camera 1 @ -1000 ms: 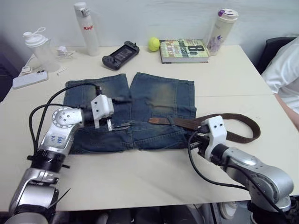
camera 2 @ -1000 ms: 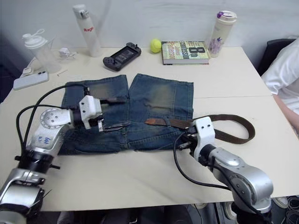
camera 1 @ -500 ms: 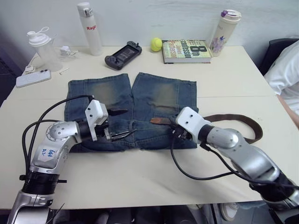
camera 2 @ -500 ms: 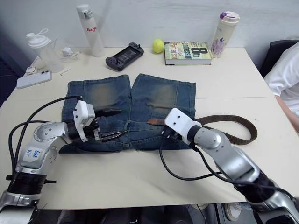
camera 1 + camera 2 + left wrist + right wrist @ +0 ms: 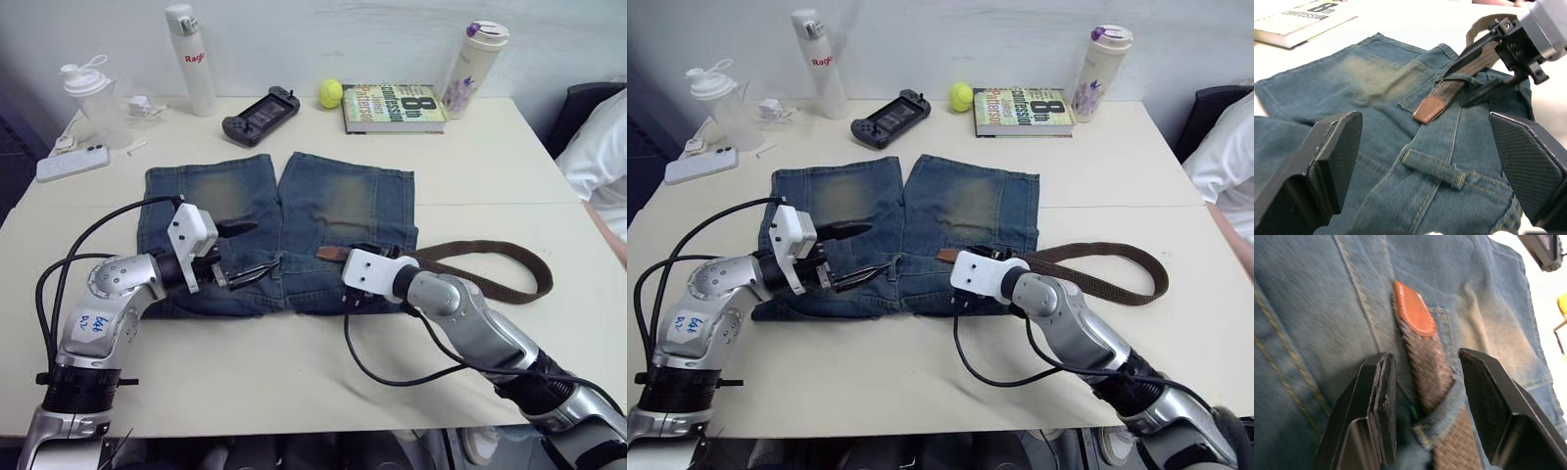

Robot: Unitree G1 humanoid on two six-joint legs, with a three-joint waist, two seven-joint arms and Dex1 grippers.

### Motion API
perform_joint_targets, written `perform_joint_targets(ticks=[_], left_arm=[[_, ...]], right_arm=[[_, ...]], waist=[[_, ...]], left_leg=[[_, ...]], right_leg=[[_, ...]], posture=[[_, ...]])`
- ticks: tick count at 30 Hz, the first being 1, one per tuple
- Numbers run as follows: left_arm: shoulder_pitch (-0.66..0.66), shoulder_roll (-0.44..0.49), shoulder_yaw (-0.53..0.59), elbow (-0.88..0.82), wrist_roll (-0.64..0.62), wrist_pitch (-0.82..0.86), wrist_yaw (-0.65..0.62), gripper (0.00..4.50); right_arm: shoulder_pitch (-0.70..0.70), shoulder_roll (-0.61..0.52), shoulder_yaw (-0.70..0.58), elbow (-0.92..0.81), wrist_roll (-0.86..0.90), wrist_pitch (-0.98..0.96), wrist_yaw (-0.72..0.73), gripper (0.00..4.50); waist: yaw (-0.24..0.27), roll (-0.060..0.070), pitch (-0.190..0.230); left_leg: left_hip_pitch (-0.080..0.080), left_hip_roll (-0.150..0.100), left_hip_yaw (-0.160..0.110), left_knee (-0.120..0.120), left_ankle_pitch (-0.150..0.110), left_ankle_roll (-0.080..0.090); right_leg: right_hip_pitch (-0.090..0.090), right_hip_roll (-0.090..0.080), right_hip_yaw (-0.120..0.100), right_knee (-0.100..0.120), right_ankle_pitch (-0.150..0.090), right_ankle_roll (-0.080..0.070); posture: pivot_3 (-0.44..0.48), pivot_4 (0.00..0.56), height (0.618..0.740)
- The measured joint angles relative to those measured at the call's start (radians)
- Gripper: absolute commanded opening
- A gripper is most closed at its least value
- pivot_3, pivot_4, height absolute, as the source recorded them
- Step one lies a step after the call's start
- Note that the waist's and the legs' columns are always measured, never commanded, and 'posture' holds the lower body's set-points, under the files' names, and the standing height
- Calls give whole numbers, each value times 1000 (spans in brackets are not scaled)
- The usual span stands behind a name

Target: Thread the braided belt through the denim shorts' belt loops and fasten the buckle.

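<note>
Two robot arms reach over the blue denim shorts (image 5: 279, 230), which lie flat in the middle of the desk (image 5: 294, 372). From the head views, the waistband is on the side near the robot and the two legs point away. The braided belt (image 5: 480, 266) makes a loop on the bare desk to the right of the shorts, and its tan tip (image 5: 331, 254) lies on the waistband. The left gripper (image 5: 247, 253) hangs over the left half of the shorts with its jaws spread wide and nothing in them. The right gripper (image 5: 972, 284) sits low at the waistband, right at the belt's tip. Far back on the desk stand a white bottle (image 5: 190, 61), a game controller (image 5: 259, 114), a yellow ball (image 5: 329, 93), a book (image 5: 395, 108) and a cup with a lid (image 5: 475, 69). A person's white sleeve (image 5: 598, 157) shows at the right edge.

In the left wrist view, a belt loop (image 5: 1436, 169) lies flat on the waistband between the wide-open jaws. Past it is the belt's tip, with the right gripper beside the strap.

In the right wrist view, the jaws are open, one on each side of the strap, not squeezing it. The strap goes under a bit of denim there.
</note>
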Motion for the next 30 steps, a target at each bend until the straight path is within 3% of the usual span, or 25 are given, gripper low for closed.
perform_joint_targets(ticks=[5,13,16,19,30], left_arm=[[0,-9,-2,-2,1,9,1,4500],[4,-13,-2,-10,1,15,1,4500],[4,-15,-2,-11,2,16,2,4500],[4,-16,-3,-11,5,16,2,4500],[-31,-26,-50,-1,68,-40,-24,4500]], right_arm=[[-46,90,24,103,-113,4,-30,2240],[-46,143,17,134,-204,31,-41,2240],[-26,148,1,127,-207,34,-36,1383],[-3,153,-3,115,-219,48,-29,17],[25,191,-107,-49,-191,19,14,17]], waist=[[3,0,0],[6,0,0],[8,0,0],[7,0,0],[6,0,0]], left_leg=[[0,0,0,0,0,0],[0,-1,-1,1,0,0],[0,-1,-1,1,0,0],[0,-1,-1,0,0,0],[0,-1,-1,-1,0,-1]], right_leg=[[0,0,0,0,0,0],[1,-1,-1,0,0,0],[1,-1,-1,0,0,0],[1,-1,-1,0,0,0],[0,0,-1,0,0,0]], posture=[[0,150,740],[0,150,740],[0,150,740],[0,150,740],[0,150,740]])
